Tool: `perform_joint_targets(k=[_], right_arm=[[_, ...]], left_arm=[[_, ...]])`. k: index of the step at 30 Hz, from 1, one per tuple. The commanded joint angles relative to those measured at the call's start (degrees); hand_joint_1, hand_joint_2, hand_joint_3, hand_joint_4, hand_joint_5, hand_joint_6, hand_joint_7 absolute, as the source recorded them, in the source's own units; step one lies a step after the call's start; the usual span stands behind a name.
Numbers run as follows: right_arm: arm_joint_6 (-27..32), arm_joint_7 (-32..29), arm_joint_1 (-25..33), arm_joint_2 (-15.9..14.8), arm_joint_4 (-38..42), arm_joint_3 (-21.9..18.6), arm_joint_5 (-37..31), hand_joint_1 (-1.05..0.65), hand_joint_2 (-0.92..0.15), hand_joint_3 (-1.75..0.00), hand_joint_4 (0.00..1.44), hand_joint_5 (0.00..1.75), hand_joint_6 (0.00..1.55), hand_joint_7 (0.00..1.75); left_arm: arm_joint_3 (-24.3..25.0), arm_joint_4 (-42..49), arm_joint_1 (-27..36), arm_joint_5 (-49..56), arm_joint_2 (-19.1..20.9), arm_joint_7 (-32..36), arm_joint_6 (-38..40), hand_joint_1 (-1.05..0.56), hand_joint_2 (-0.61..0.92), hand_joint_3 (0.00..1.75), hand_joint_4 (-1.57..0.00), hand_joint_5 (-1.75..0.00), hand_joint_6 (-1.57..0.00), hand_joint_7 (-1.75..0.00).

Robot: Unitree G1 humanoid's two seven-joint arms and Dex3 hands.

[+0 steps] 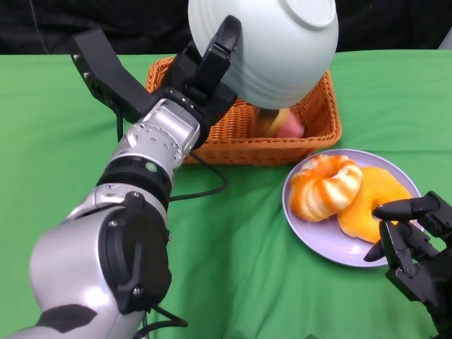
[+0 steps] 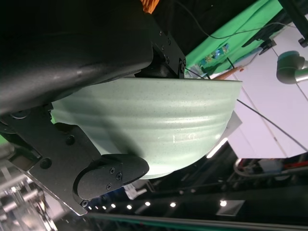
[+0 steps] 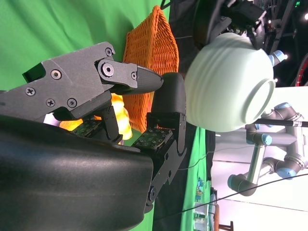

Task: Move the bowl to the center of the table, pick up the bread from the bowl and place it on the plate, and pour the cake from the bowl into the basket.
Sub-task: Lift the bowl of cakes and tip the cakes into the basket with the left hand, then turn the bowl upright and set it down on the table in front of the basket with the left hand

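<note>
My left hand (image 1: 208,67) grips the pale green bowl (image 1: 265,49) by its rim and holds it tipped upside down over the orange wicker basket (image 1: 311,134). A pink and yellow cake (image 1: 282,123) lies in the basket under the bowl's mouth. In the left wrist view the bowl (image 2: 159,125) fills the frame with my fingers (image 2: 113,175) on its wall. The lilac plate (image 1: 311,233) at the front right carries the orange and white bread (image 1: 325,187) and a flat orange piece (image 1: 374,201). My right hand (image 1: 409,236) hovers by the plate's near right edge, fingers nearly shut, holding nothing.
A green cloth (image 1: 56,141) covers the table. Black backdrop runs along the far edge. The right wrist view shows the basket (image 3: 149,53), the lifted bowl (image 3: 226,82) and grey robot arms (image 3: 264,159) in the room beyond.
</note>
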Motion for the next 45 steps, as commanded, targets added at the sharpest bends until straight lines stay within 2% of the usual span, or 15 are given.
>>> perform_joint_targets(k=[1,5,8,16,22,24,28,31,33,36,39,41,45], right_arm=[[-0.8,-0.09,-0.04,-0.52,-0.07,-0.64,0.53,-0.13,-0.79,-0.65,0.7,1.59,0.71,1.22],[-1.22,-0.37,-0.32,-0.5,0.41,-0.67,0.02,-0.14,-0.78,-0.65,0.7,1.6,0.71,1.23],[-1.44,-0.52,-0.44,-0.46,0.62,-0.66,-0.11,-0.14,-0.78,-0.65,0.71,1.59,0.71,1.23],[-1.38,-0.8,-0.5,-0.52,0.44,-0.42,-0.46,-0.13,-0.77,-0.68,0.68,1.6,0.7,1.24],[-1.62,-1.12,-0.46,-0.47,0.35,-0.27,-0.81,-0.13,-0.75,-0.7,0.69,1.61,0.71,1.25],[-1.74,-0.88,-0.35,-0.4,0.21,-0.2,-0.5,-0.12,-0.75,-0.72,0.69,1.61,0.7,1.25],[-1.77,-0.8,-0.31,-0.39,0.18,-0.17,-0.39,-0.11,-0.75,-0.73,0.69,1.62,0.7,1.26],[-1.47,-0.96,-0.14,-0.31,-0.26,-0.2,-0.31,-0.13,-0.75,-0.73,0.69,1.61,0.7,1.25],[-1.31,-0.91,-0.06,-0.36,-0.49,-0.26,-0.12,-0.14,-0.75,-0.72,0.69,1.61,0.71,1.25],[-1.22,-0.61,-0.02,-0.52,-0.64,-0.42,0.44,-0.13,-0.75,-0.72,0.69,1.61,0.71,1.24],[-1.09,-0.09,0.07,-0.75,-0.72,-0.48,1.1,-0.13,-0.76,-0.71,0.69,1.61,0.71,1.24],[-1.12,0.25,0.11,-0.9,-0.71,-0.57,1.27,-0.13,-0.76,-0.7,0.69,1.61,0.71,1.24],[-0.91,0.58,0.11,-0.94,-0.74,-0.72,1.51,-0.14,-0.78,-0.66,0.69,1.6,0.71,1.24]], left_arm=[[1.72,-0.09,-2.31,-2.23,0.56,1.64,1.49,-0.17,0.59,1.08,-0.89,-1.75,-0.71,-1.75],[2.65,-0.16,-2.5,-2.89,0.58,2.57,2.42,-0.2,0.71,0.91,-0.88,-1.75,-0.7,-1.75],[2.91,-0.22,-2.52,-2.88,0.58,2.61,2.64,-0.2,0.73,0.86,-0.88,-1.75,-0.7,-1.75],[2.9,-0.24,-2.49,-3.22,0.67,2.64,3.24,-0.21,0.74,0.85,-0.89,-1.75,-0.73,-1.75],[-0.81,-1.08,-2.45,-0.46,1.27,-2.22,3.31,-0.2,0.72,0.86,-0.88,-1.75,-0.68,-1.75],[-2.45,-1.5,-2.62,0.85,1.56,-3.73,2.88,-0.19,0.69,0.92,-0.87,-1.75,-0.64,-1.75],[-3.11,-1.57,-2.59,1.11,1.68,-4.27,2.71,-0.19,0.68,0.94,-0.86,-1.75,-0.63,-1.75],[-12.43,-5.04,-1.68,9.64,4.01,-14.07,-5.05,-0.16,0.71,1.0,-0.83,-1.75,-0.66,-1.68],[-14.91,-6.26,-1.32,11.8,5.18,-18.24,-8.21,-0.15,0.69,1.02,-0.82,-1.75,-0.68,-1.66],[-18.74,-9.25,-0.31,14.97,7.71,-24.46,-15.15,-0.17,0.52,1.18,-0.83,-1.75,-0.72,-1.69],[-21.33,-11.65,1.4,16.96,9.75,-28.37,-21.45,-0.21,0.45,1.21,-0.84,-1.75,-0.73,-1.68],[-23.2,-13.19,2.97,18.6,11.06,-30.56,-26.83,-0.21,0.43,1.26,-0.85,-1.75,-0.74,-1.67],[-26.08,-15.51,6.31,20.98,13.64,-35.02,-37.65,-0.16,0.5,1.25,-0.85,-1.75,-0.7,-1.67]])
